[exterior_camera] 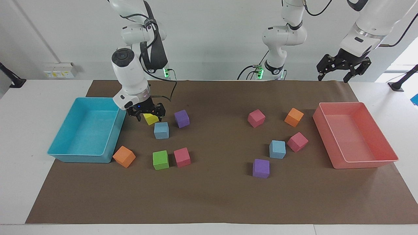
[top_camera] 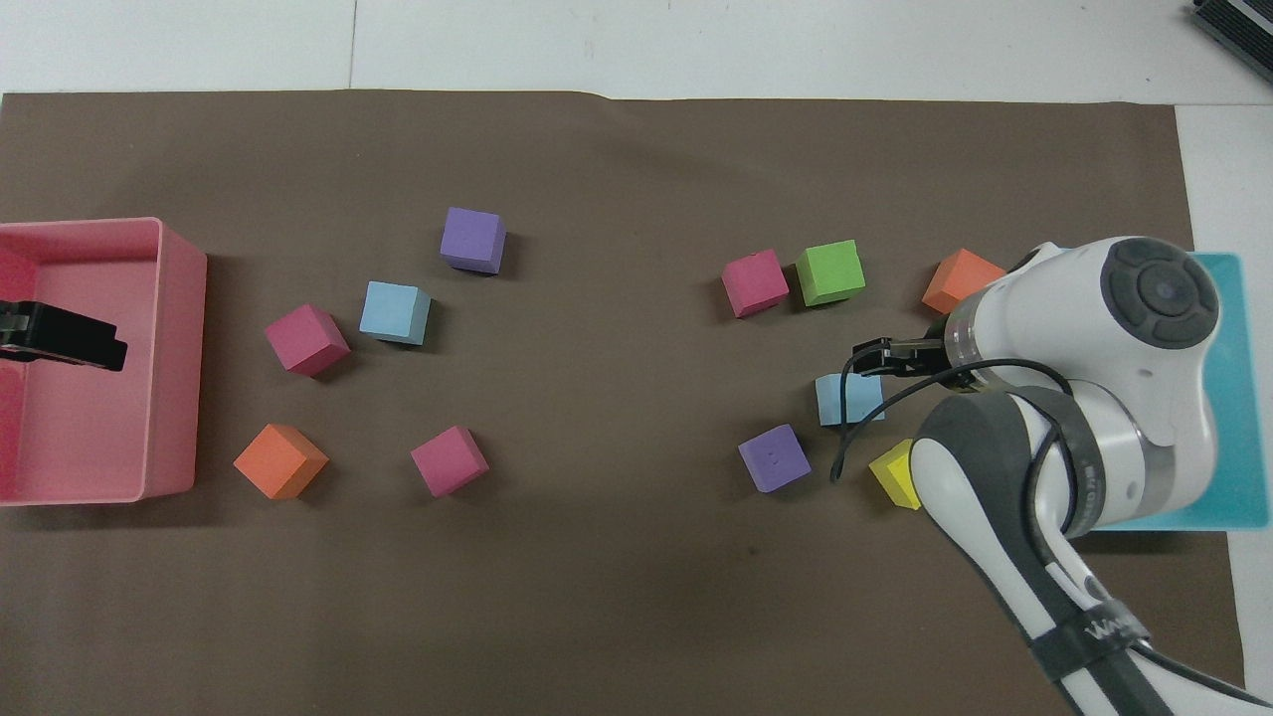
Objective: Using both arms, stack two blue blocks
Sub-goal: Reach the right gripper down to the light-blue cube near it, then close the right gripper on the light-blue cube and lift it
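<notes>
Right gripper (exterior_camera: 146, 115) fingers apart, holding nothing, over light blue block; left gripper (exterior_camera: 341, 69) open, empty, waiting above table's edge.

My right gripper (exterior_camera: 146, 115) hangs over the block (exterior_camera: 151, 118) beside one tray (exterior_camera: 115, 135), another block (exterior_camera: 161, 130) lies just nearer to me, and my left gripper (exterior_camera: 341, 69) waits over the worktop (exterior_camera: 209, 202) near the other tray (exterior_camera: 346, 163).
</notes>
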Tool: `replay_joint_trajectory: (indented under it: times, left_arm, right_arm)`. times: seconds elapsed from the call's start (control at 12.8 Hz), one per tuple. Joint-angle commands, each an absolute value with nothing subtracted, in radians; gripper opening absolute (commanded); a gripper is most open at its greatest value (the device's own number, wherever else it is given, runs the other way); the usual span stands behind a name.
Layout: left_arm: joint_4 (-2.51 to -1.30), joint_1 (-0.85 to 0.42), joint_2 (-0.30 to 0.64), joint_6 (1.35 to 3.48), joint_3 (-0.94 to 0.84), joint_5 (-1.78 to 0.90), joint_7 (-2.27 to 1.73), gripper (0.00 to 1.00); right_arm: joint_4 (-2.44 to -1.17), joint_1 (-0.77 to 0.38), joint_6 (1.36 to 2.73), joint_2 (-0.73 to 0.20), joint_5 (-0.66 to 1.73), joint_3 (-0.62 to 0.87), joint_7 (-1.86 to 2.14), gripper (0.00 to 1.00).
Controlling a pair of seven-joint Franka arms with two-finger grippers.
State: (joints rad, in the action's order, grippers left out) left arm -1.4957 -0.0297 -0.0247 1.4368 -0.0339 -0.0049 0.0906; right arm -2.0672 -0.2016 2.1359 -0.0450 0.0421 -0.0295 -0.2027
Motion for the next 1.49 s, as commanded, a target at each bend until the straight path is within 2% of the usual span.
replay_joint_trajectory:
  times: [0.0, 0.47, 1.41]
  left_arm:
    - [-1.483, -0.011, -0.028, 1.428, -0.046, 0.002, 0.097, 1.0]
    - [-1.483, -0.02, -0.028, 1.427, -0.048, 0.002, 0.097, 1.0]
    - [-1.483, -0.014, -0.028, 1.427, -0.048, 0.0, 0.097, 1.0]
  right_arm:
    - [-2.128, -0.196, 2.218, -0.055, 0.072, -0.028, -0.204, 1.0]
    - [-2.174, -0.228, 2.354, -0.109, 0.074, -0.026, -0.193, 1.0]
    - [-2.261, -0.23, 2.456, -0.158, 0.107, -0.026, -0.132, 1.0]
